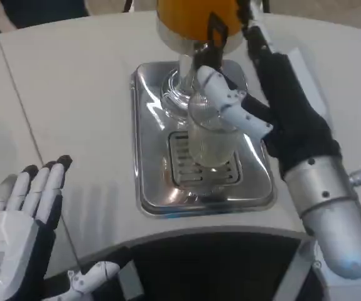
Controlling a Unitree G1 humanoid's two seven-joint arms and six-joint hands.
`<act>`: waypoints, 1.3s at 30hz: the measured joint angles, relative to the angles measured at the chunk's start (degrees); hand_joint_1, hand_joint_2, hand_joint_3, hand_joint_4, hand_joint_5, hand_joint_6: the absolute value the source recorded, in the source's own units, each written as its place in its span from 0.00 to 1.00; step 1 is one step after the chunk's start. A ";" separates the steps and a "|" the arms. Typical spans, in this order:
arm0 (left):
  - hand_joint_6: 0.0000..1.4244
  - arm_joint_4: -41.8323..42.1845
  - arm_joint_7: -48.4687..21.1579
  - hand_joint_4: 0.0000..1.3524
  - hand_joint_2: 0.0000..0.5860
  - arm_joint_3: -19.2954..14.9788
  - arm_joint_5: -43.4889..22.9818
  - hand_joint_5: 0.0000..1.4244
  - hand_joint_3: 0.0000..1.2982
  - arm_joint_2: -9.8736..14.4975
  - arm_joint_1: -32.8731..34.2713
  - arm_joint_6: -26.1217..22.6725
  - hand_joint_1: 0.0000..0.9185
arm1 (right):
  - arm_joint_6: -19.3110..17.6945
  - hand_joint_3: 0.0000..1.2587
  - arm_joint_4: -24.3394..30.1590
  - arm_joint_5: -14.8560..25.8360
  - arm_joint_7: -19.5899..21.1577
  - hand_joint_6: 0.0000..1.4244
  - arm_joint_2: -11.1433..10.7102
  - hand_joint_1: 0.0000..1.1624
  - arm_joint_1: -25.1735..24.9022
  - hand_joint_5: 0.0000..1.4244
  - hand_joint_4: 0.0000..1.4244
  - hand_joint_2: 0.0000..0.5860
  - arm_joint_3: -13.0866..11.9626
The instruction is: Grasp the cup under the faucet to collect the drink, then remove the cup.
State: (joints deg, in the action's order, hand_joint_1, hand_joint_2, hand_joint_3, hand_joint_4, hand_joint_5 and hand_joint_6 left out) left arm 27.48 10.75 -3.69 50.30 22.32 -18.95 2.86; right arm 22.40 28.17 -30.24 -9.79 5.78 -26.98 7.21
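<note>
- The clear, tall plastic cup (210,139) stands on the slotted metal drip grate (200,168), directly below the black faucet lever (215,32) of the dispenser; whether any drink is in it cannot be told, as its wall is see-through and blurred.
- The white fingers (230,103) of the right hand (255,116) are spread open near the cup's top, not closed on it.
- Risk: the cup's wall is thin, so a hard squeeze could buckle the cup, and a loose one could let it slip once liquid adds weight.
- Risk: lifting straight up could knock the rim against the faucet, which is just above; drawing it out low and toward the robot looks safer.
- Risk: the black-sleeved forearm lies close beside the orange-topped drink dispenser (196,19), so a wide swing might bump it.
- Risk: dragging the cup base could catch the raised edge of the shiny steel drip tray (149,188) and tip it.
- The left hand (26,207) is held open above the white table (73,94), fingers apart, holding nothing, well apart from the tray.
</note>
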 measured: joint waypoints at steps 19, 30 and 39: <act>0.02 -0.76 1.95 0.00 0.21 -0.13 0.25 0.00 0.00 -1.67 0.68 -0.98 0.05 | 14.31 0.00 3.13 -1.75 -10.72 0.00 -13.03 0.41 -9.03 0.00 0.00 0.76 7.22; 0.02 -2.31 2.39 0.00 0.20 0.36 -0.21 0.00 0.00 -2.23 1.75 -0.77 0.00 | 17.47 0.00 6.67 -26.23 -22.67 0.00 -22.02 0.35 -12.83 0.00 0.00 0.75 20.35; 0.03 -6.13 2.33 0.00 0.15 0.75 -2.70 0.00 0.00 -3.24 7.75 -1.04 0.05 | 16.57 0.00 10.55 -40.38 -33.69 0.00 -18.74 0.33 -11.02 0.00 0.00 0.76 20.75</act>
State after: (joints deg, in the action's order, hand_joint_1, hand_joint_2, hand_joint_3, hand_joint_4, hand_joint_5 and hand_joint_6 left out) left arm 21.35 13.08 -2.95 47.60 19.08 -11.20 1.82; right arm 38.98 38.72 -70.61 -43.47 -12.96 -38.00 27.96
